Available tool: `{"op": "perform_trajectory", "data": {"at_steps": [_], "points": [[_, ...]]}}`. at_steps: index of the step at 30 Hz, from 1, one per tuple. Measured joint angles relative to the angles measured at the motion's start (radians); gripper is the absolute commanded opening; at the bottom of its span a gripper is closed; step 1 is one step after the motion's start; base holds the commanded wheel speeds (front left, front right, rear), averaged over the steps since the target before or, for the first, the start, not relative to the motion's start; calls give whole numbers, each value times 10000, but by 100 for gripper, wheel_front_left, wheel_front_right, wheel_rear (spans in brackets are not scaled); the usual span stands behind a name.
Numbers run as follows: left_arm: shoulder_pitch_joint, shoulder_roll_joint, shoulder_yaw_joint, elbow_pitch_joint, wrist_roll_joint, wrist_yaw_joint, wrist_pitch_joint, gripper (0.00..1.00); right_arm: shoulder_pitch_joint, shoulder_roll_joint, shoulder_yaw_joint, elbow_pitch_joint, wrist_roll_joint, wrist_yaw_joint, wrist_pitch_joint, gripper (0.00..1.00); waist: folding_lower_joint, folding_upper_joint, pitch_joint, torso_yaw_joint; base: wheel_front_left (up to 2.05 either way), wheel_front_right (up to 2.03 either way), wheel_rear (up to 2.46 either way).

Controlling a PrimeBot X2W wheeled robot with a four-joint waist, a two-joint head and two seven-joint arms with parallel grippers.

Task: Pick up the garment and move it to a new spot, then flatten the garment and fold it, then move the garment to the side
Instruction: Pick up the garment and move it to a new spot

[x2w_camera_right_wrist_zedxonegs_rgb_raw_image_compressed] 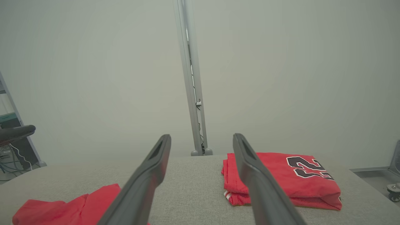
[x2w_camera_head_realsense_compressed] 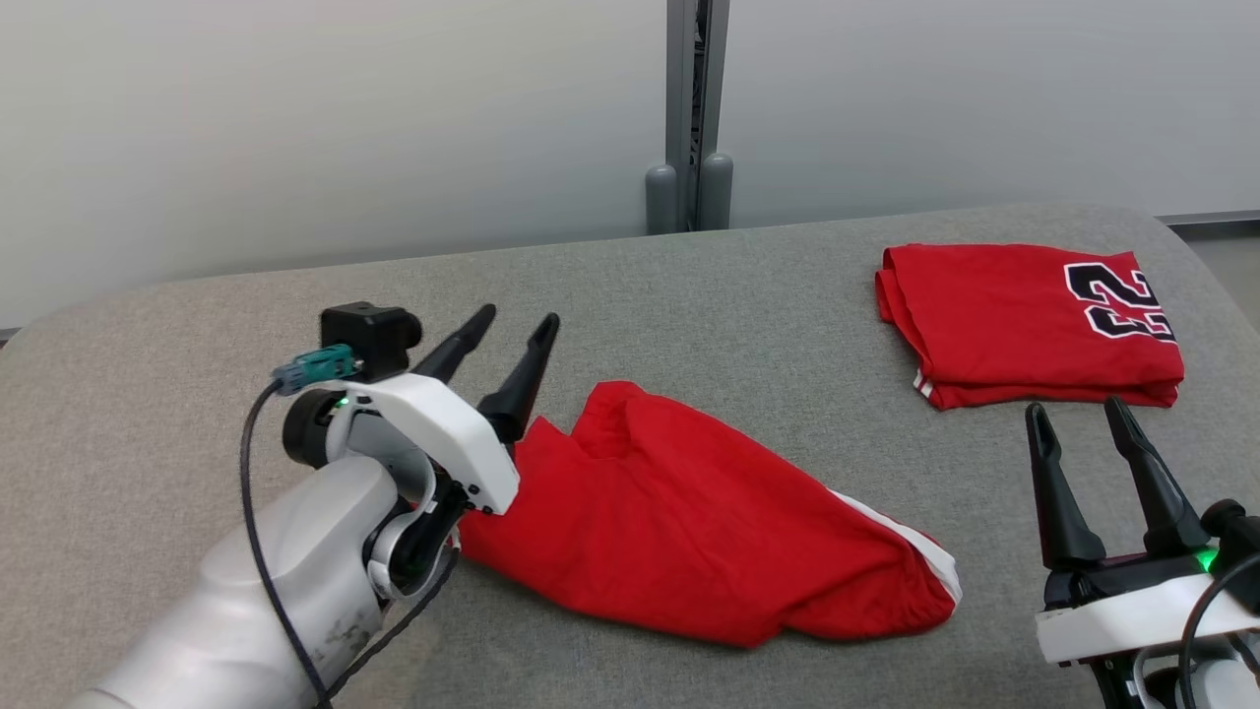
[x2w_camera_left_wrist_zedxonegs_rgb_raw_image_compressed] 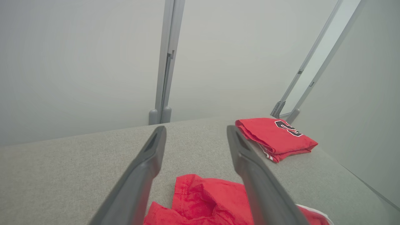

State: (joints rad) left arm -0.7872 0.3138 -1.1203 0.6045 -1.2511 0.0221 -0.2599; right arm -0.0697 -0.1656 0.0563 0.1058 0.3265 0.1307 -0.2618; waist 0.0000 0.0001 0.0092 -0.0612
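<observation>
A red garment [x2w_camera_head_realsense_compressed: 709,522] with a white-striped edge lies loosely bunched on the middle of the grey padded table [x2w_camera_head_realsense_compressed: 689,295]. My left gripper [x2w_camera_head_realsense_compressed: 519,317] hovers over its left end, open, with nothing between the fingers. The left wrist view looks past that gripper [x2w_camera_left_wrist_zedxonegs_rgb_raw_image_compressed: 196,128] at the crumpled cloth [x2w_camera_left_wrist_zedxonegs_rgb_raw_image_compressed: 206,200] just below. My right gripper [x2w_camera_head_realsense_compressed: 1075,407] stands open at the lower right, apart from the garment's right end. In the right wrist view this gripper [x2w_camera_right_wrist_zedxonegs_rgb_raw_image_compressed: 202,136] is above bare table, and the garment [x2w_camera_right_wrist_zedxonegs_rgb_raw_image_compressed: 68,209] lies at the lower left.
A second red garment [x2w_camera_head_realsense_compressed: 1034,325], neatly folded and showing a black number, lies at the table's far right; it appears in the wrist views too [x2w_camera_left_wrist_zedxonegs_rgb_raw_image_compressed: 278,137] [x2w_camera_right_wrist_zedxonegs_rgb_raw_image_compressed: 281,178]. A grey post [x2w_camera_head_realsense_compressed: 689,118] stands against the pale wall behind. The table's rounded right edge is close.
</observation>
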Motion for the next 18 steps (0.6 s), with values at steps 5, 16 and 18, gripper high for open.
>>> {"op": "perform_trajectory", "data": {"at_steps": [5, 16, 18], "points": [[1552, 577, 2671, -1950, 1822, 692, -19, 100, 159, -2, 119, 8, 75, 0, 0, 100, 0, 0, 58, -55, 0, 0, 0], [5024, 460, 6096, -4422, 5359, 1300, -17, 100, 191, 75, 234, -33, 167, 0, 0, 100, 0, 0, 266, -172, 0, 0, 0], [5555, 249, 6610, -4725, 5846, 1279, -17, 100, 213, 94, 224, -44, 176, 0, 0, 100, 0, 0, 255, -170, 0, 0, 0]]}}
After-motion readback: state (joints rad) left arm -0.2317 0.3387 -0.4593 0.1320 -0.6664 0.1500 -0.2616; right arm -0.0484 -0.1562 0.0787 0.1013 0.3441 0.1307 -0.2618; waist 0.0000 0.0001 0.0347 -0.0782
